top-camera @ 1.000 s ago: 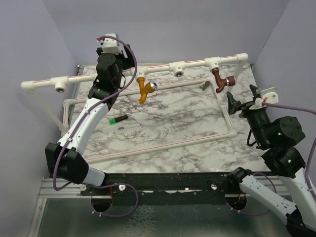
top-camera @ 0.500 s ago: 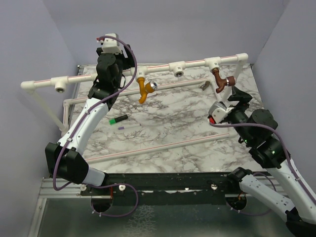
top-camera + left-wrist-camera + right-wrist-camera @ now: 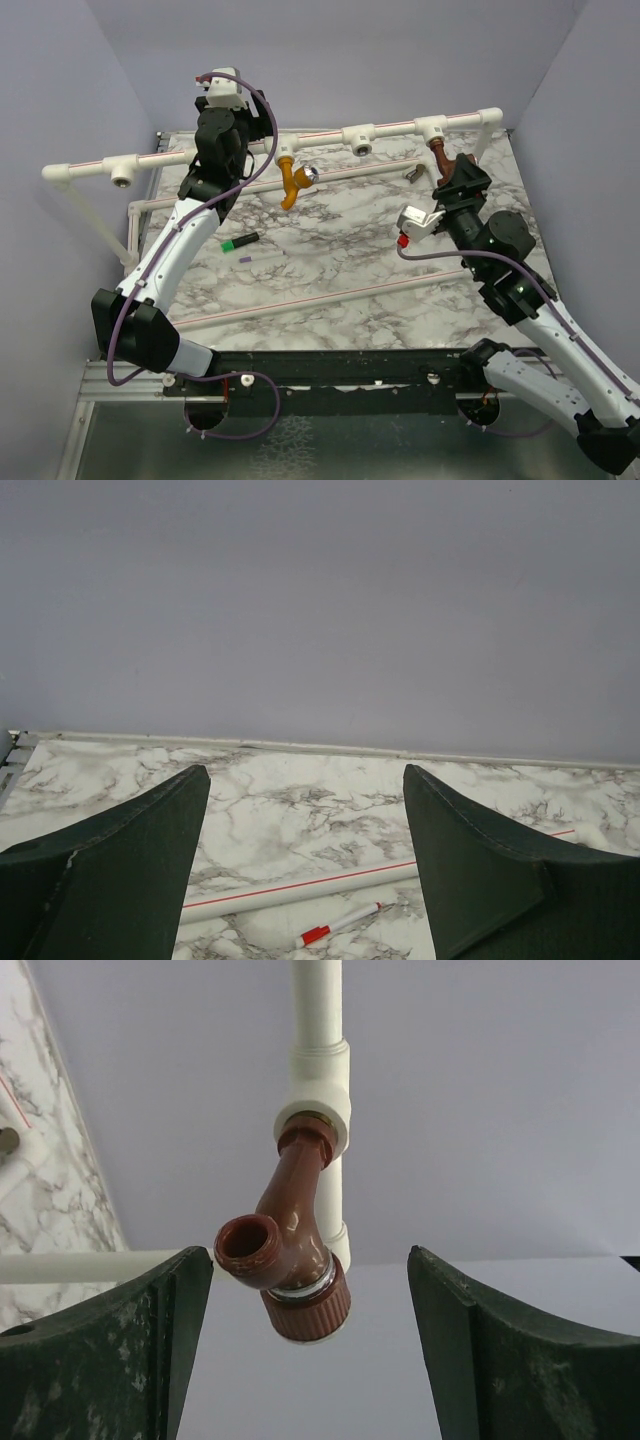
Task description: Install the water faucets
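The orange-yellow faucet (image 3: 293,180) with its silver knob hangs from a T-fitting on the raised white pipe rail (image 3: 390,130). The dark reddish-brown faucet (image 3: 285,1260) hangs from the rail's right T-fitting (image 3: 315,1110); in the top view its top (image 3: 438,152) shows just above my right gripper. My right gripper (image 3: 308,1252) is open, with a finger on each side of this faucet and not touching it; it also shows in the top view (image 3: 460,180). My left gripper (image 3: 305,775) is open and empty, held high at the back left, facing the back wall.
A green marker (image 3: 240,241) lies on the marble table, left of centre. A red-capped marker (image 3: 338,925) lies by a low white pipe (image 3: 300,890). Bare T-fittings sit mid-rail (image 3: 358,140) and at the rail's left end (image 3: 122,172). A low pipe frame (image 3: 320,295) crosses the table.
My right arm has swung in from the table's right edge up to the brown faucet, and its open fingers now flank it. The left arm has not moved.
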Controlling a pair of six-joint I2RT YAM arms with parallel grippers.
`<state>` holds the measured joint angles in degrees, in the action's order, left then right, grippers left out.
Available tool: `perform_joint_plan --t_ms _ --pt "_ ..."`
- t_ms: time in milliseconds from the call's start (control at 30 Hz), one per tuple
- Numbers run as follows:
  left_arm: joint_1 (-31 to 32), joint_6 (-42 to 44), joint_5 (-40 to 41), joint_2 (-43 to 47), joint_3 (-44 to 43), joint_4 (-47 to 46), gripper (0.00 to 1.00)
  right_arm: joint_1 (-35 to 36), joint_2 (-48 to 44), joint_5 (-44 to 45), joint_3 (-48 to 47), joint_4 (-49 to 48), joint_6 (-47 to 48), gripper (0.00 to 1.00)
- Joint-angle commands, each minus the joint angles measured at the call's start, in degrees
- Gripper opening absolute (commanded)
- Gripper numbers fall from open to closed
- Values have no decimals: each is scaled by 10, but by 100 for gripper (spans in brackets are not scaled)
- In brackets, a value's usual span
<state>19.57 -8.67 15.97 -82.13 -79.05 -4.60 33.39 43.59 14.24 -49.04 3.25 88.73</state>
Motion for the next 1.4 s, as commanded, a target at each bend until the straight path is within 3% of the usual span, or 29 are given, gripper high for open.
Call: perform_joint_plan --t_ms 0,433,600,700,833,1133,1367 --pt "12 17 -40 -37 43 148 80 1 18 48 17 -90 69 82" --pt "12 16 -42 -35 43 148 80 1 68 109 28 -147 43 60" --pt "12 15 -44 -35 43 148 80 1 77 118 27 -156 16 46" --pt "12 15 -45 -35 43 148 80 1 84 124 26 -159 -7 33" --pt "12 15 -45 -35 43 148 80 1 92 131 28 -160 -52 2" --pt "12 14 -47 -37 43 148 80 1 97 133 31 -165 -199 1" --pt "12 14 -47 -38 43 148 80 1 97 118 11 -149 -409 1"
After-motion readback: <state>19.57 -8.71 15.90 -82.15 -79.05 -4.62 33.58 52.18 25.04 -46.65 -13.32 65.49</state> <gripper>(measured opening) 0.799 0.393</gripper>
